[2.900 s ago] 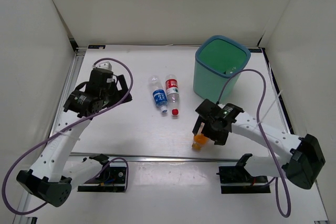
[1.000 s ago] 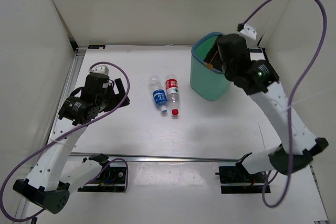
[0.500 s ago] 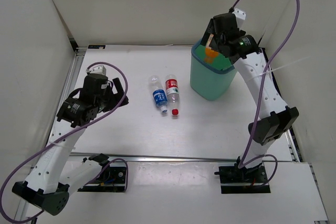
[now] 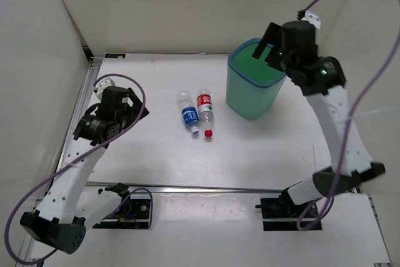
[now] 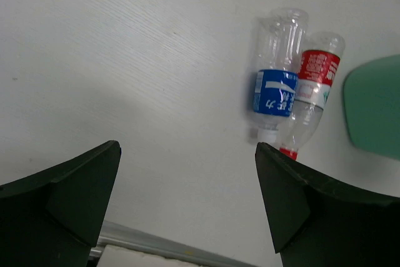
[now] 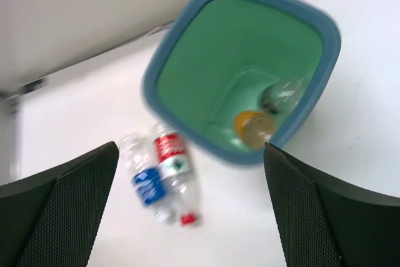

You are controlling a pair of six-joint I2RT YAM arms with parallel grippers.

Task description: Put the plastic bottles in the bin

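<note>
Two plastic bottles lie side by side mid-table: a clear one with a blue label (image 4: pixel 189 115) (image 5: pixel 275 92) (image 6: pixel 147 182) and a clear one with a red label and red cap (image 4: pixel 205 109) (image 5: pixel 312 89) (image 6: pixel 175 167). The teal bin (image 4: pixel 250 101) (image 6: pixel 331 35) stands at the back right. An orange bottle (image 6: pixel 253 126) and another clear bottle (image 6: pixel 281 95) lie on its floor. My right gripper (image 4: pixel 267 48) (image 6: pixel 190 148) hangs open and empty above the bin's mouth. My left gripper (image 4: pixel 136 112) (image 5: pixel 187 148) is open and empty, left of the two lying bottles.
White walls enclose the table on the left, back and right. A metal rail (image 5: pixel 156 245) runs along the near edge of the table. A corner of the bin (image 5: pixel 375 110) shows at the right of the left wrist view.
My right gripper has opened above the bin and the orange bottle it held has fallen to the bin's bottom. The right arm has risen and swung toward the back of the table. The left arm barely shifted.
</note>
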